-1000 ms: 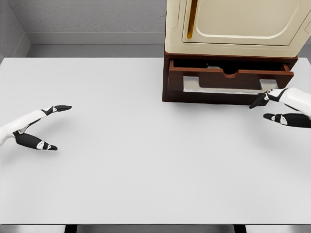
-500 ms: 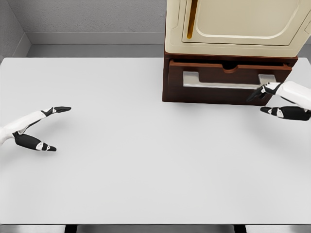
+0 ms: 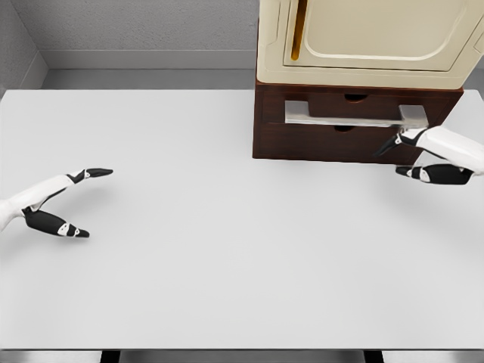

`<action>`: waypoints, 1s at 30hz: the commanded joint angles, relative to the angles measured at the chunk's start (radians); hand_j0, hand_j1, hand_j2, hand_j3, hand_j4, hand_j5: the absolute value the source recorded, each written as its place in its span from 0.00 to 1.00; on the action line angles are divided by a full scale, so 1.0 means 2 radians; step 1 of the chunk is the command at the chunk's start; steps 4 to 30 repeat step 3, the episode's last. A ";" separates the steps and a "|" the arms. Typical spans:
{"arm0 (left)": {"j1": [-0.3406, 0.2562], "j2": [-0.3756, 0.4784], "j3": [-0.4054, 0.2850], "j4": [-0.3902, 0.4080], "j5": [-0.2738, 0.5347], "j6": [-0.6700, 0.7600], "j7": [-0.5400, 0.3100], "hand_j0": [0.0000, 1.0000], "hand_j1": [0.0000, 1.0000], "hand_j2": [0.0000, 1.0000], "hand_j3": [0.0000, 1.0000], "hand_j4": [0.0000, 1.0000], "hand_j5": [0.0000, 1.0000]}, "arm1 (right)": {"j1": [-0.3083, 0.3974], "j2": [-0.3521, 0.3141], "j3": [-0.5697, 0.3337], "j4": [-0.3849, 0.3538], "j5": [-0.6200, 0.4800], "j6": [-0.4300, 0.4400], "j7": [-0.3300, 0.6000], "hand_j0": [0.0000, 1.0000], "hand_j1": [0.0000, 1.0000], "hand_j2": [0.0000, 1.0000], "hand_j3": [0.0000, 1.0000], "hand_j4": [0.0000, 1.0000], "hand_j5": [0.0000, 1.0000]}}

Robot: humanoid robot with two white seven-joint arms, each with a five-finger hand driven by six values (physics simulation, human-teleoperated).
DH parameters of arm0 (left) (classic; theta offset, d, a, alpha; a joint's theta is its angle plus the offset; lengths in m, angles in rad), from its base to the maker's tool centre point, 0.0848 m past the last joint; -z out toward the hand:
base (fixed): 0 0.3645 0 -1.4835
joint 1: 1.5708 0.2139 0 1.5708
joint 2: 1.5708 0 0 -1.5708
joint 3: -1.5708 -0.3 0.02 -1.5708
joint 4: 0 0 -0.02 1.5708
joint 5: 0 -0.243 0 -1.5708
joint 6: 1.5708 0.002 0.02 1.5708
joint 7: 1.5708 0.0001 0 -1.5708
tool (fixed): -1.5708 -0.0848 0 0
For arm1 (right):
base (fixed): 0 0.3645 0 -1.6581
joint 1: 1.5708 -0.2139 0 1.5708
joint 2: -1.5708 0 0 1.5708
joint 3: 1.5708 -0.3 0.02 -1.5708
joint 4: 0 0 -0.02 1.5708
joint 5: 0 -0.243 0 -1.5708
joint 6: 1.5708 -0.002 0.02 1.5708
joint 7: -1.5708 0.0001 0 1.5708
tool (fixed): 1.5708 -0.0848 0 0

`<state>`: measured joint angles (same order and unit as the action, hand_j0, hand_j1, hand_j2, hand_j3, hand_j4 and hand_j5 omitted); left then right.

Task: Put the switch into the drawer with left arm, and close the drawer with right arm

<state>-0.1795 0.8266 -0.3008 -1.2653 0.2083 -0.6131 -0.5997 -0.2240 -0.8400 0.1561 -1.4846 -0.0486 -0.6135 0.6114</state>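
Observation:
The brown drawer (image 3: 355,121) with its silver bar handle (image 3: 355,115) sits flush in the brown cabinet (image 3: 302,147) under a cream appliance (image 3: 363,41). My right hand (image 3: 404,156) is at the drawer's right front, fingers spread, a fingertip (image 3: 387,147) touching the drawer face below the handle's right end. It holds nothing. My left hand (image 3: 83,203) hovers over the table (image 3: 227,257) at the far left, fingers spread and empty. No switch shows in the head view.
The cabinet and appliance stand at the table's back right. A grey wall (image 3: 136,26) runs behind the table. The table's front edge lies near the bottom of the picture.
The drawer slid from pulled out to flush with the cabinet, and its inside is now hidden. My right hand moved up and back with it. My left hand barely moved.

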 commanded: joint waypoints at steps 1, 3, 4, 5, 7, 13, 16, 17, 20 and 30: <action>0.000 0.001 0.000 0.000 0.004 0.001 0.001 1.00 1.00 1.00 1.00 1.00 1.00 | 0.008 -0.008 0.000 -0.028 -0.003 0.001 0.000 0.68 0.68 0.68 0.68 0.68 0.68; 0.000 0.001 0.000 0.000 0.003 0.001 0.000 1.00 1.00 1.00 1.00 1.00 1.00 | 0.024 -0.023 0.000 -0.062 0.000 0.001 0.000 0.76 0.76 0.76 0.76 0.76 0.76; 0.000 0.001 0.000 0.000 0.003 0.001 0.000 1.00 1.00 1.00 1.00 1.00 1.00 | 0.024 -0.023 0.000 -0.062 0.000 0.001 0.000 0.76 0.76 0.76 0.76 0.76 0.76; 0.000 0.001 0.000 0.000 0.003 0.001 0.000 1.00 1.00 1.00 1.00 1.00 1.00 | 0.024 -0.023 0.000 -0.062 0.000 0.001 0.000 0.76 0.76 0.76 0.76 0.76 0.76; 0.000 0.001 0.000 0.000 0.003 0.001 0.000 1.00 1.00 1.00 1.00 1.00 1.00 | 0.024 -0.023 0.000 -0.062 0.000 0.001 0.000 0.76 0.76 0.76 0.76 0.76 0.76; 0.000 0.001 0.000 0.000 0.003 0.001 0.000 1.00 1.00 1.00 1.00 1.00 1.00 | 0.024 -0.023 0.000 -0.062 0.000 0.001 0.000 0.76 0.76 0.76 0.76 0.76 0.76; 0.000 0.001 0.000 0.000 0.003 0.001 0.000 1.00 1.00 1.00 1.00 1.00 1.00 | 0.024 -0.023 0.000 -0.062 0.000 0.001 0.000 0.76 0.76 0.76 0.76 0.76 0.76; 0.000 0.001 0.000 0.000 0.003 0.001 0.000 1.00 1.00 1.00 1.00 1.00 1.00 | 0.024 -0.023 0.000 -0.062 0.000 0.001 0.000 0.76 0.76 0.76 0.76 0.76 0.76; 0.000 0.001 0.000 0.000 0.003 0.001 0.000 1.00 1.00 1.00 1.00 1.00 1.00 | 0.024 -0.023 0.000 -0.062 0.000 0.001 0.000 0.76 0.76 0.76 0.76 0.76 0.76; 0.000 0.001 0.000 0.000 0.003 0.001 0.000 1.00 1.00 1.00 1.00 1.00 1.00 | 0.024 -0.023 0.000 -0.062 0.000 0.001 0.000 0.76 0.76 0.76 0.76 0.76 0.76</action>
